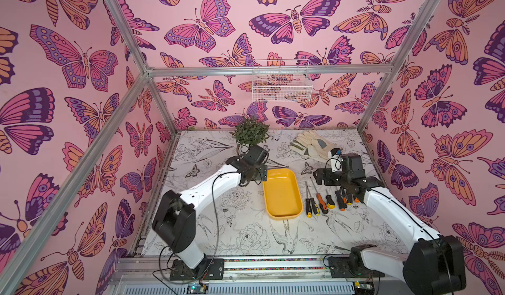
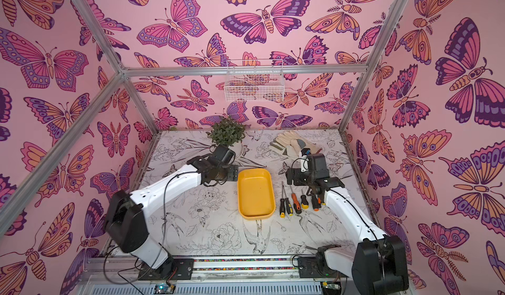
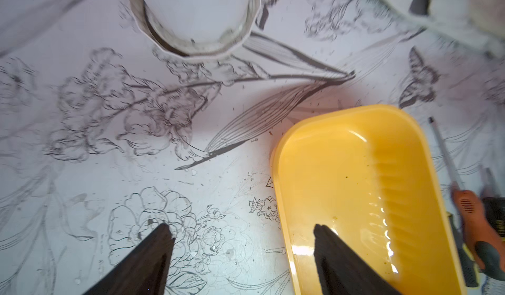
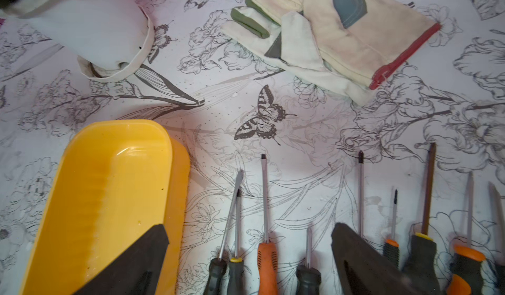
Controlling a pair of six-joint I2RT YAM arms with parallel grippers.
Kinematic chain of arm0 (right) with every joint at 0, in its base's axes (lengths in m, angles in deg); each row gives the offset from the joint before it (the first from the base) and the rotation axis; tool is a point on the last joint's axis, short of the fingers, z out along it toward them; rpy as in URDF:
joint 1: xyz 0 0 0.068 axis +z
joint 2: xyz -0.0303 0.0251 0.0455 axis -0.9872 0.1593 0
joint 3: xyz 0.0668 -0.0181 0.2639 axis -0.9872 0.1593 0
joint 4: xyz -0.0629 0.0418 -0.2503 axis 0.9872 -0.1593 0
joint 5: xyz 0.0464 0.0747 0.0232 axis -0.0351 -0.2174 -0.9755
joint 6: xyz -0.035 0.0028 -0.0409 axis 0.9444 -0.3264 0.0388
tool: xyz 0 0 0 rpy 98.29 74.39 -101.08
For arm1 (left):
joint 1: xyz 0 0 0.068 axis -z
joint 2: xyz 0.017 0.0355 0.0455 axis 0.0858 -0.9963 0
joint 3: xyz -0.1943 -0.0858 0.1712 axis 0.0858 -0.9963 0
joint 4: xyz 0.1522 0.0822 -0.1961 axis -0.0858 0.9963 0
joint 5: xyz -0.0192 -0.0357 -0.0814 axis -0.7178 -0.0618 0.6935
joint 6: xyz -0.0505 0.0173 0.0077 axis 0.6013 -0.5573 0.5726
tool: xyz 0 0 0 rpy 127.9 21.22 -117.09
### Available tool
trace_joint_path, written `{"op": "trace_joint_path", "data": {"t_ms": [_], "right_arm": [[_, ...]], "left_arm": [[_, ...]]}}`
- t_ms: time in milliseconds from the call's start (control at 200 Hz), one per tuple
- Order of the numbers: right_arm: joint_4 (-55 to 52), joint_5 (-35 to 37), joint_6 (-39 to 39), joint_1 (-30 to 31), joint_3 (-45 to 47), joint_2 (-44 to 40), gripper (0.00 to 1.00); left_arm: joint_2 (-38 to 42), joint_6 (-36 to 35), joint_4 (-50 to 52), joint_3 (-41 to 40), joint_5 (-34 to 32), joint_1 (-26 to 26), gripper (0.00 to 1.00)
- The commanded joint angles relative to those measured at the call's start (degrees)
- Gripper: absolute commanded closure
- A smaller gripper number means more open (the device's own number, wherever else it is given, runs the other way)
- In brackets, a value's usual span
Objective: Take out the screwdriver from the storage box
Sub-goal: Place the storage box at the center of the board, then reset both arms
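Both claws gape wide, gripping nothing! The left gripper (image 3: 243,230) hangs over the left rim of the storage box (image 1: 282,195) at mid-worktop. The right gripper (image 4: 250,229) spans the box's other rim and the screwdrivers (image 1: 323,202). They lie in a row on the worktop (image 1: 246,233), just beside the box, handles toward the front edge.

Shallow yellow storage box (image 1: 282,195), empty, upright, screwdrivers (image 1: 320,200) lined up just beside it

no legible text, no labels, brands or numbers
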Motion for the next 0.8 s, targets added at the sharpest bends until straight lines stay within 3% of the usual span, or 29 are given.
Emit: {"op": "trace_joint_path", "data": {"t_ms": [0, 150, 225, 381, 516, 611, 671, 796], "right_arm": [[3.78, 6.35, 0.34, 0.15, 2.26, -3.08, 0.01], [11.54, 7.41, 0.33, -1.75, 8.29, -6.54, 0.01], [17.12, 9.48, -0.34, -3.73, 12.22, -7.98, 0.01], [31.19, -0.49, 7.08, -8.43, 19.69, -8.31, 0.01], [44.56, 1.82, 9.54, -9.12, 24.45, -4.38, 0.01], [50.81, 1.28, 9.69, -9.87, 24.44, 2.97, 0.01], [54.96, 1.89, 10.13, -10.28, 24.71, 6.46, 0.01], [61.54, 3.02, 11.46, -11.09, 27.66, 6.71, 0.01]], "left_arm": [[9.71, -2.19, -5.03, -8.12, -13.31, 0.1, 0.0], [21.99, -1.1, -18.4, -21.96, -30.46, -0.74, 0.0], [25.63, -11.42, -34.27, -31.55, -32.54, -0.86, 0.0], [29.44, -24.51, -61.18, -45.81, -37.13, -2.0, 0.0], [27.47, -28.55, -70.13, -50.5, -35.81, -6.17, 0.0], [24.24, -28.99, -71.6, -51.78, -35.75, -9.49, 0.0], [22.04, -30.83, -78.36, -53.19, -35.3, -11.3, 0.0], [17.58, -35.21, -82.7, -52.48, -31.59, -14.05, 0.0]]}}
